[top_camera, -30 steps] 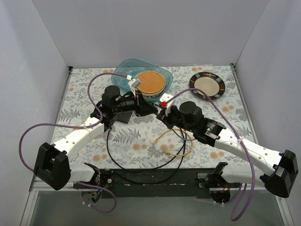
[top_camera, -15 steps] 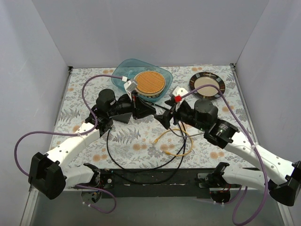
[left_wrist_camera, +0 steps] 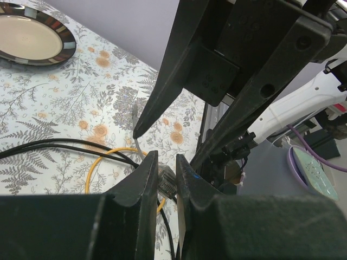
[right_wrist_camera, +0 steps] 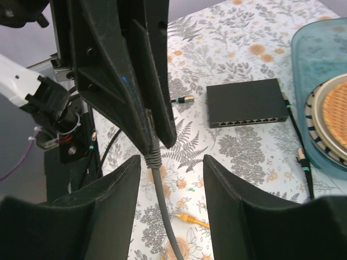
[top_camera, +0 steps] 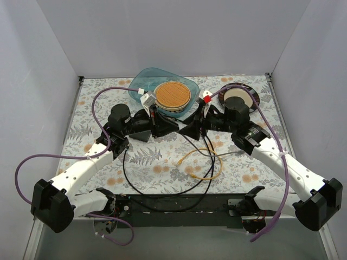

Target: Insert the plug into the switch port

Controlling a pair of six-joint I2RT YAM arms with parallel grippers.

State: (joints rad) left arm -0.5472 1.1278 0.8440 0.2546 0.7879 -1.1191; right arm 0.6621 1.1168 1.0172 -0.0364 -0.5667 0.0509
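The left gripper [left_wrist_camera: 166, 162] was pinched narrowly on the plug [left_wrist_camera: 167, 183], a clear connector held between its two fingers at the lower centre of the left wrist view. A grey cable [right_wrist_camera: 161, 216] ran from the plug down the middle of the right wrist view, passing through the gap between the fingers of the right gripper [right_wrist_camera: 171, 162]. That gripper stood wide and gripped nothing. From overhead the two grippers came tip to tip near the centre of the frame, just below the blue tray [top_camera: 142, 79] with its woven-topped bowl [top_camera: 172, 95]. The switch [right_wrist_camera: 246, 107] lay flat on the floral table [top_camera: 97, 108] in the upper right of the right wrist view. Its row of sockets ran along its lower long edge. It sat just left of the tray and well apart from the plug. In the overhead view the left arm hid part of it but I could still make it out. A yellow cable [top_camera: 201, 165] lay looped on the table below the grippers, crossed by black cables [top_camera: 126, 172]. The dark-rimmed plate [top_camera: 245, 92] sat at the upper right of the overhead frame, partly covered by the right arm.
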